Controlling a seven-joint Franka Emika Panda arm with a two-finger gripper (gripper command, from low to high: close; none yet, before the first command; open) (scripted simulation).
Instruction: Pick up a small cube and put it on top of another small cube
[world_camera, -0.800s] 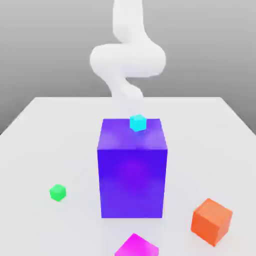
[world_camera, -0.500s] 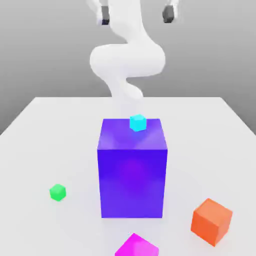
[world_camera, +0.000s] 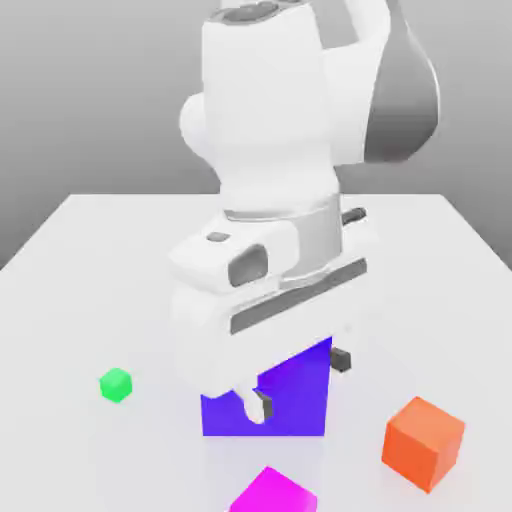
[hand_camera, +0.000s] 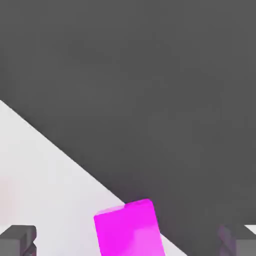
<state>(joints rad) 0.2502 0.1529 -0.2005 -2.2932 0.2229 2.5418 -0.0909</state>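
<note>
Magenta small cube (hand_camera: 129, 232) sits on the white table (world_camera: 90, 290) at its near edge, below and between your gripper (world_camera: 300, 385) fingers (hand_camera: 18, 239), which stand spread wide, touching nothing.

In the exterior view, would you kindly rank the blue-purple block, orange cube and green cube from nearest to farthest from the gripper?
From the gripper:
1. Blue-purple block, directly behind the fingers.
2. Orange cube, toward the view's right.
3. Green cube, far toward the view's left.
</note>
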